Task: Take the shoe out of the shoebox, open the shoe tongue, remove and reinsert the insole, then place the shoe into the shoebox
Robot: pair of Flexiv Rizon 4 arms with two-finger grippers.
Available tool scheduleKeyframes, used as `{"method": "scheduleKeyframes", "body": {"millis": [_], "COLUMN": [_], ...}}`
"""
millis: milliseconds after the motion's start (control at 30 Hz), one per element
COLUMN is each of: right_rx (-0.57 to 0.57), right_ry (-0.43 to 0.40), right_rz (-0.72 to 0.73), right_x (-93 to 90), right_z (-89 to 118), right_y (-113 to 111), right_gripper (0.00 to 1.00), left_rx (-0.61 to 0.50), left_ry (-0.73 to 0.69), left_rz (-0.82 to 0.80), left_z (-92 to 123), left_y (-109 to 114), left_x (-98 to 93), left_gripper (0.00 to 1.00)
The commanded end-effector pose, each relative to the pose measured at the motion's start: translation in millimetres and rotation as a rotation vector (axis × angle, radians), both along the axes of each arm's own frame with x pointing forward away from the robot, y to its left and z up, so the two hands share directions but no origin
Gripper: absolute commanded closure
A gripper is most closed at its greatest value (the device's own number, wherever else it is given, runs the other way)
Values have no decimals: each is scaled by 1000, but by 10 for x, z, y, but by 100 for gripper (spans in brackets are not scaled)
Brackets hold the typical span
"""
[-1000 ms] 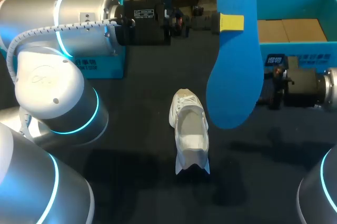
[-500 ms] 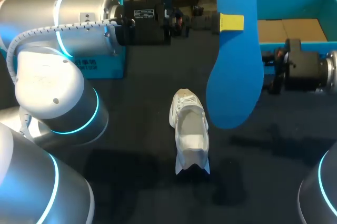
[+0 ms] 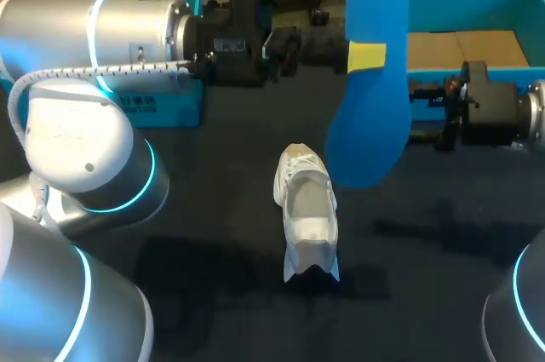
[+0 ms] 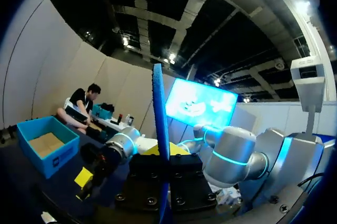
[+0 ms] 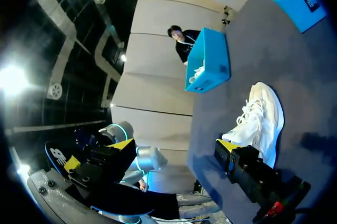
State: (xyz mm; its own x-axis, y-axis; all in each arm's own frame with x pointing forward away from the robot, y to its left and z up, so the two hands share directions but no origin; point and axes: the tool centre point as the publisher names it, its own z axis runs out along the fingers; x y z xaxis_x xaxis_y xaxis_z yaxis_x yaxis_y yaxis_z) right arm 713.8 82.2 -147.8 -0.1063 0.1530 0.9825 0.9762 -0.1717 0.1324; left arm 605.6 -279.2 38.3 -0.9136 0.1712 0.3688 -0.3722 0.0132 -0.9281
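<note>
My left gripper (image 3: 366,55) is shut on a blue insole (image 3: 366,132), held high above the table and hanging long-side down. In the left wrist view the insole (image 4: 159,108) stands edge-on, clamped between the fingers of that gripper (image 4: 162,155). A white shoe (image 3: 306,217) lies mid-table, its opening facing up. My right gripper (image 3: 430,115) hangs open just right of the insole, in front of the blue shoebox (image 3: 477,47). In the right wrist view its fingers (image 5: 227,146) stand wide apart with nothing between, the shoe (image 5: 260,121) on the table beside one finger.
A second blue box (image 3: 162,106) stands at the back left behind my left arm; it holds another white shoe (image 5: 199,74). The dark tabletop (image 3: 213,234) lies bare around the shoe.
The right gripper rose and moved back toward the shoebox, then held still. The left arm turned slightly, swinging the insole a little to the left.
</note>
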Motion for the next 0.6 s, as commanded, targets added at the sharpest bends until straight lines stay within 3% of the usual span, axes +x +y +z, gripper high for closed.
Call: {"method": "scheduleKeyframes", "body": {"millis": [33,133,367,600], "right_rx": [-2,-2,-2,-2], "right_ry": [0,0,0,0], "right_rz": [-2,-2,-2,-2], "right_x": [-9,-9,-9,-9], "right_z": [-2,-2,-2,-2], "right_y": [10,10,10,10], "right_gripper": [0,0,0,0], "left_rx": [32,2,-161,-268], "left_ry": [-361,-677,-1118,-1370], "left_rz": [-37,-45,-31,-23], "left_z": [-84,-205,-424,-575], "left_y": [271,341,423,416], "left_x": [29,120,284,497], "left_gripper": [100,100,100,100]}}
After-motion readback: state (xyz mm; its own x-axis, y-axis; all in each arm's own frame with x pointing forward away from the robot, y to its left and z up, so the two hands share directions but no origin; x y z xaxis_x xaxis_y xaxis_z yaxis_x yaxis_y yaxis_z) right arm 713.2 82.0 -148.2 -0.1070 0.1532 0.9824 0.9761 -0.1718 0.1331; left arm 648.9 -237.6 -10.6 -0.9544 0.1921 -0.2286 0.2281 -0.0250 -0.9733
